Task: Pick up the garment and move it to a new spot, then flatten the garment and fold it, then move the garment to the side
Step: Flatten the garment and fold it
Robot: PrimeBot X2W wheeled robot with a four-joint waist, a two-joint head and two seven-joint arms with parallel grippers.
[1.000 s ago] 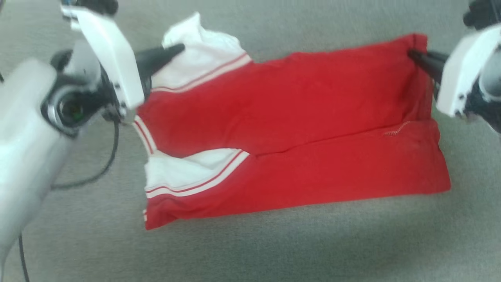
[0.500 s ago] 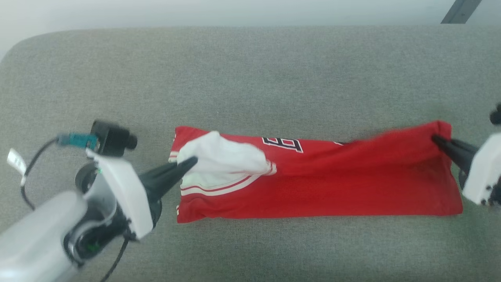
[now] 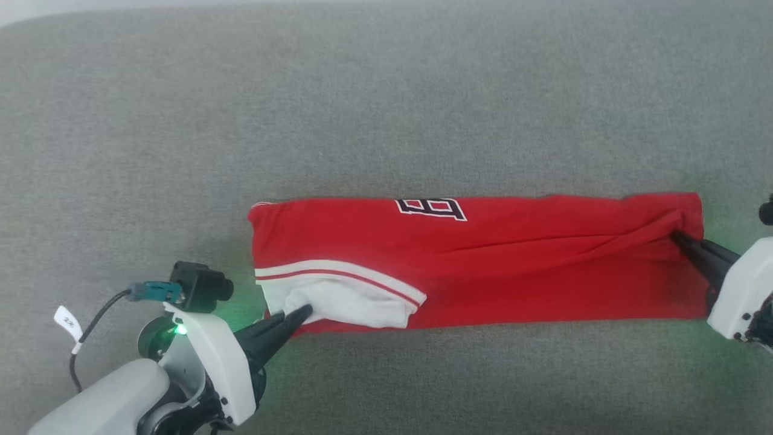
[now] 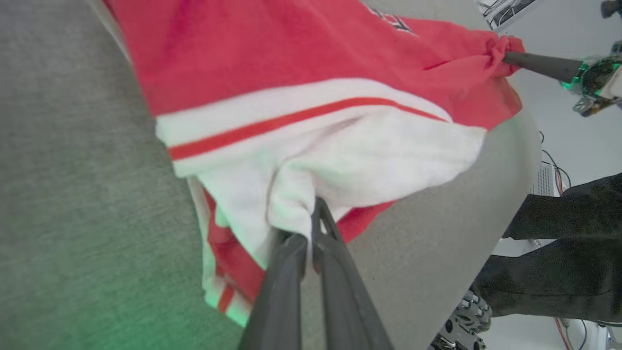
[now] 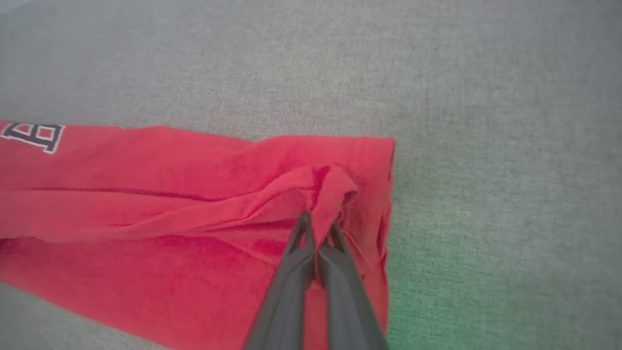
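Observation:
The garment (image 3: 513,266), a red shirt with a white striped sleeve, lies folded into a long band across the grey surface, with part of a black letter showing at its far edge. My left gripper (image 3: 305,312) is shut on the white sleeve at the band's near left corner; the left wrist view shows the garment (image 4: 301,146) bunched between that left gripper's (image 4: 311,231) fingers. My right gripper (image 3: 677,235) is shut on a pinch of red cloth at the right end. In the right wrist view the garment (image 5: 146,204) rises in a ridge into the right gripper (image 5: 318,228).
The grey padded surface (image 3: 386,109) stretches wide behind and in front of the garment. A person's dark-clothed leg (image 4: 559,272) stands beyond the surface's edge in the left wrist view, near cables and equipment.
Both grippers have brought the held edge down and toward me, laying the top layer over the shirt so it lies as a narrower band. The head camera has also shifted.

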